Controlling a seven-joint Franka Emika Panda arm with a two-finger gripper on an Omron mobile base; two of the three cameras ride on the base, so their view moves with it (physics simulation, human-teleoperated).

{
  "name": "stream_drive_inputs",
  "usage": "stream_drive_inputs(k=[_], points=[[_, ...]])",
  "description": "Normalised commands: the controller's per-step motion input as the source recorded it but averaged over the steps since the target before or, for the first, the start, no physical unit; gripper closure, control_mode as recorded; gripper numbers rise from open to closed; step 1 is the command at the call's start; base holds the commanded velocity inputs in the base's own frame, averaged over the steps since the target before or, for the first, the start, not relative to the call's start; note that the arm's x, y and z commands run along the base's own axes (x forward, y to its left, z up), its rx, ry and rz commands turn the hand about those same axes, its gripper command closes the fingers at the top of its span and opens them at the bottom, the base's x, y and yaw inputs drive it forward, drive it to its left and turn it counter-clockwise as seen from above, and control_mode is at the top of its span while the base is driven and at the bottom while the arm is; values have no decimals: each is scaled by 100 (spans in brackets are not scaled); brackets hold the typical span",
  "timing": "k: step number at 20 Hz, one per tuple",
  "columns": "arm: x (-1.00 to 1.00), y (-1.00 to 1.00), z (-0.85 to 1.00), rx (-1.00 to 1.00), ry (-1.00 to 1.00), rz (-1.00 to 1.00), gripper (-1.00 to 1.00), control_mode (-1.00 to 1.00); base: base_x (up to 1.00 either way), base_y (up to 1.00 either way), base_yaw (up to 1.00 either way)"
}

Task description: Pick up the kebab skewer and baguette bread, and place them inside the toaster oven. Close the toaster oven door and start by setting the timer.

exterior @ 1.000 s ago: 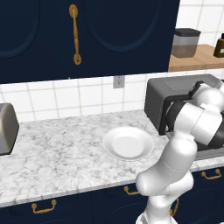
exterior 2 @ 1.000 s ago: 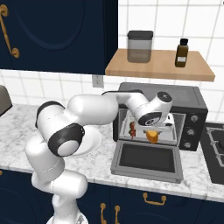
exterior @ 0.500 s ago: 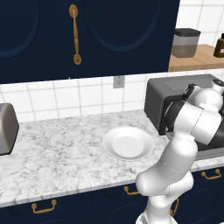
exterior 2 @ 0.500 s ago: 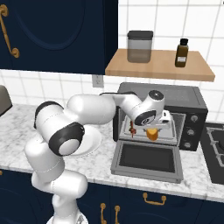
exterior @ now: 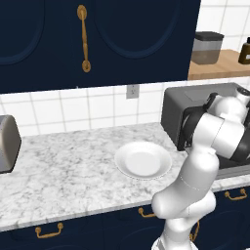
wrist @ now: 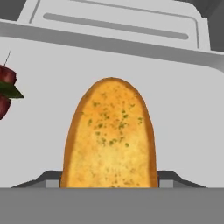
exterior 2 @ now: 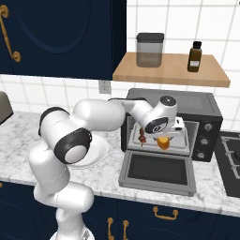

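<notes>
Even, bright rendered light, soft faint shadows, no glare, slightly soft focus

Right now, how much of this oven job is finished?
Partly. The kebab skewer already sits inside the toaster oven. The baguette bread is at the oven mouth, right by the robot's fingers. Left: the toaster oven door hangs open, needs closing, then the timer.

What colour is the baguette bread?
Golden orange-brown with small green flecks, the baguette bread shows best in the hand view.
</notes>
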Motion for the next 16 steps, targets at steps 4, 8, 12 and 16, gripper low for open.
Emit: stream_drive_inputs(k=[4, 8, 12, 16], points=[[0, -12, 0, 0, 0, 0, -100, -100, 0, 0, 0], [-23, -25, 0, 0, 0, 0, -100, -100, 0, 0, 0], [-30, -35, 24, 0, 0, 0, -100, -100, 0, 0, 0], [-57, -13, 66, 0, 0, 0, -100, -100, 0, 0, 0]])
